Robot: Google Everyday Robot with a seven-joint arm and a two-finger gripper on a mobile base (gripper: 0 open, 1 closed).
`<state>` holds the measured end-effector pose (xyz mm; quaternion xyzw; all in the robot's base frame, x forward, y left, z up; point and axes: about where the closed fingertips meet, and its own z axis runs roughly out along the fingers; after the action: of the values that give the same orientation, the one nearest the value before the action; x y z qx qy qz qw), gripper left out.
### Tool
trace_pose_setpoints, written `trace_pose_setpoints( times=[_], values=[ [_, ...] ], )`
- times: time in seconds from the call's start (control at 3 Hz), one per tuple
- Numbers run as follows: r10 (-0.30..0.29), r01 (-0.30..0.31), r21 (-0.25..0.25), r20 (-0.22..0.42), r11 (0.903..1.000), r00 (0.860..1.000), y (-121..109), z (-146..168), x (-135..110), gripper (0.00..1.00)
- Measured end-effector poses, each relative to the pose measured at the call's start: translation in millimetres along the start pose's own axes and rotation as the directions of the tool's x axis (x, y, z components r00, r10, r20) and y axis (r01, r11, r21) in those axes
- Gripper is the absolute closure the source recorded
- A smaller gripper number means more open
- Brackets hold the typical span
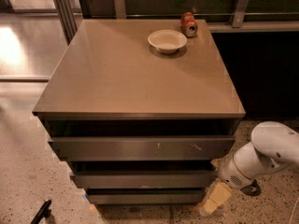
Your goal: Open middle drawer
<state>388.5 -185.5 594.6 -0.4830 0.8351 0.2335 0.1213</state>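
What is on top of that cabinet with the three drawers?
A pale bowl and a red can lying on its side, both near the far right corner of the cabinet top. Anything under the bowl is covered. The robot's hand is low beside the cabinet's front right corner.
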Motion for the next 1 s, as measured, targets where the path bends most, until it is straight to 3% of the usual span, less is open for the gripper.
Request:
trace_pose_setpoints(
  times=[0.67,1.0],
  values=[
    [0.006,-0.007,-0.058,-0.02,0.9983,1.0,-1.0,24.5,7.9,0.0],
    [0.007,-0.012,-0.118,-0.036,0.9929,0.999,2.8,47.3,20.6,0.0]
  ],
)
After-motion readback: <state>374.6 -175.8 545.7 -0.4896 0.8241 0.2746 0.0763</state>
